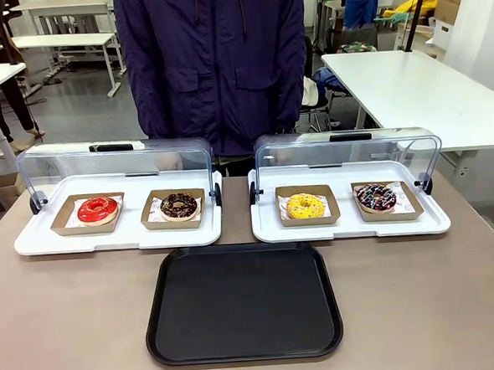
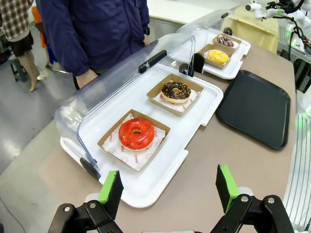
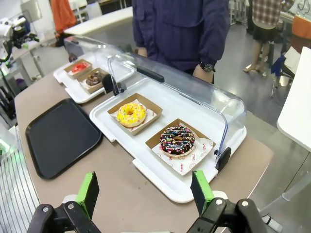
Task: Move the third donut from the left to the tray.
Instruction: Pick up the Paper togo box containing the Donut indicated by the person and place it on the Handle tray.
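Note:
The third donut from the left point(image 1: 305, 205) has yellow icing with sprinkles and lies in a brown cardboard box on white paper, in the left half of the right white tray point(image 1: 350, 226). I also see this donut point(image 3: 129, 113) in the right wrist view and, far off, the same donut point(image 2: 217, 56) in the left wrist view. The black tray point(image 1: 242, 301) lies bare at the table's front middle. My left gripper point(image 2: 169, 189) stands open high up, out of the front camera's view. My right gripper point(image 3: 145, 191) is open high up, out of the front camera's view. Neither holds anything.
A red-iced donut point(image 1: 97, 209) and a chocolate donut point(image 1: 179, 206) sit in the left white tray point(image 1: 116, 235). A dark sprinkled donut point(image 1: 375, 197) lies right of the yellow one. Both clear domed lids point(image 1: 345, 150) are raised. A person point(image 1: 214, 61) stands at the far side.

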Motion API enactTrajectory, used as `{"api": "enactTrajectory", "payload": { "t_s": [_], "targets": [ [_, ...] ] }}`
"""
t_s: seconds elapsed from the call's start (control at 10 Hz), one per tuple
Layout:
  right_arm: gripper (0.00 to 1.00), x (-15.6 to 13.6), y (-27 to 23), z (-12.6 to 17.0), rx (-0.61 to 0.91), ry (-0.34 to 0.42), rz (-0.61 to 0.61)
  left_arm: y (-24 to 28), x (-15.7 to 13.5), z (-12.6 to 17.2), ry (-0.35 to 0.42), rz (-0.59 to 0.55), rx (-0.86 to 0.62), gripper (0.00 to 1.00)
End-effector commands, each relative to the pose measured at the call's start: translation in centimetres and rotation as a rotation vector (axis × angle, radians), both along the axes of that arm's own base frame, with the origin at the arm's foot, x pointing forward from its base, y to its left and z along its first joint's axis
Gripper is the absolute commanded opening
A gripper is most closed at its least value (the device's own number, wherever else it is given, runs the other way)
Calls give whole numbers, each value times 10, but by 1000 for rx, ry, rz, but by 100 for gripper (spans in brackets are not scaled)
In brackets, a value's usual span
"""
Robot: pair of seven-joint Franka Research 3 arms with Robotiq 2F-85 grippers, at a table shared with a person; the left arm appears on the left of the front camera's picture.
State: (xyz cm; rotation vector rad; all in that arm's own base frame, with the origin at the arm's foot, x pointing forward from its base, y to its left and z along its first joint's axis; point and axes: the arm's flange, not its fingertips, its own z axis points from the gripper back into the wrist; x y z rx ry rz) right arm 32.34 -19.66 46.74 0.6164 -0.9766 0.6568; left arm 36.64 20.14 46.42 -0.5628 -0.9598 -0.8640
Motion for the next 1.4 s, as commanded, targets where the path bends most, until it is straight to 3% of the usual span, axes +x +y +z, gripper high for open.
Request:
{"api": "enactTrajectory", "payload": {
  "t_s": [0.0,1.3],
  "targets": [
    [100,3,0,1,11,-24,-3,0,-1,1,-4,-11,1,100],
    [100,3,0,1,11,-24,-3,0,-1,1,-4,-11,1,100]
  ]
}}
